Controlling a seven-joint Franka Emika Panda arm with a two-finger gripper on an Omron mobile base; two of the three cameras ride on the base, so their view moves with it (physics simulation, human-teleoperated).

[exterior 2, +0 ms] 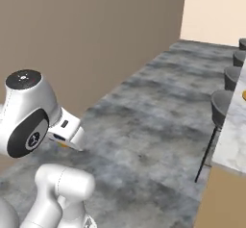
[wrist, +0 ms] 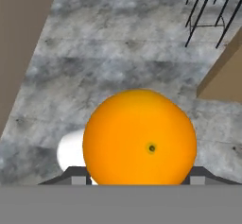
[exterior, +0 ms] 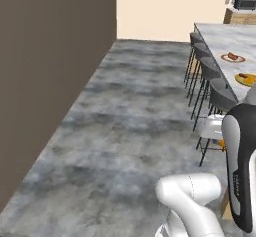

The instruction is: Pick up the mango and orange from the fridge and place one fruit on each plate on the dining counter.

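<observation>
Orange gripped in hand above floor; plates on tabletop at 2 o'clock. Risk: orange rolled off plate if released high.

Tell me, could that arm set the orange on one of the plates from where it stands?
Probably not yet. The gripper holds the orange over the floor, while the plates lie far along the counter, with stools lining its near side.

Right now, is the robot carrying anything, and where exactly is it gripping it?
Yes: the orange. The gripper has it between its fingers, which clasp the fruit's two opposite sides, low on the ball in the hand view.
</observation>
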